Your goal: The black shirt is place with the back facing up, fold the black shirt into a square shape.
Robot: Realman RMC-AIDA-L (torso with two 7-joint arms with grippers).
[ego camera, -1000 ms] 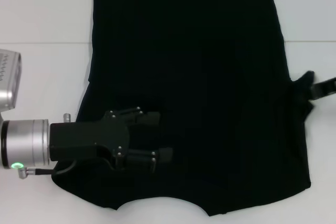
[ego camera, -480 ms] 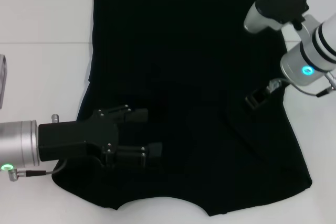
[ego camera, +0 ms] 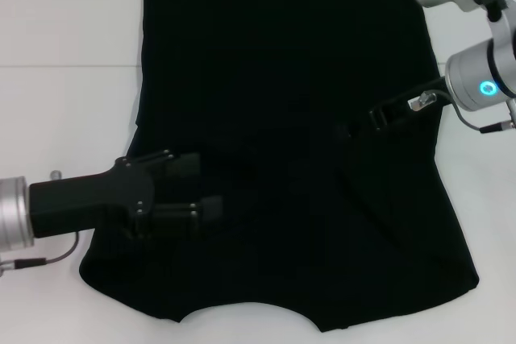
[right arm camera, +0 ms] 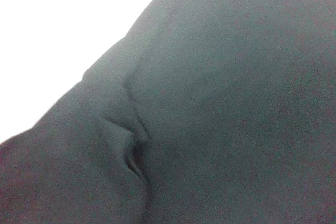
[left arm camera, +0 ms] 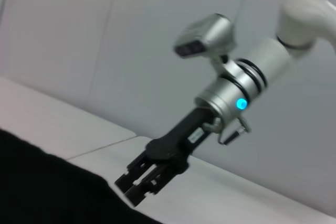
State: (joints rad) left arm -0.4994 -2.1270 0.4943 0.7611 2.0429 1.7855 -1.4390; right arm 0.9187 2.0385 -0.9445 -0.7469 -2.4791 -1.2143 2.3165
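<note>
Black shirt (ego camera: 290, 118) lies flat on the white table (ego camera: 64, 102), both sleeves folded in, side edges w/ bare table beyond. My left gripper (ego camera: 211, 188) sits over its near-left part, fingers apart, holding nothing. Right gripper (ego camera: 355, 128) hovers over the right half; can't tell its gap.

The black shirt (ego camera: 290, 118) lies on the table (ego camera: 64, 102).

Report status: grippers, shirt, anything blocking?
Left gripper open over shirt's near left. Right gripper over right side. Black shirt flat, sides folded in. No obstructions.
</note>
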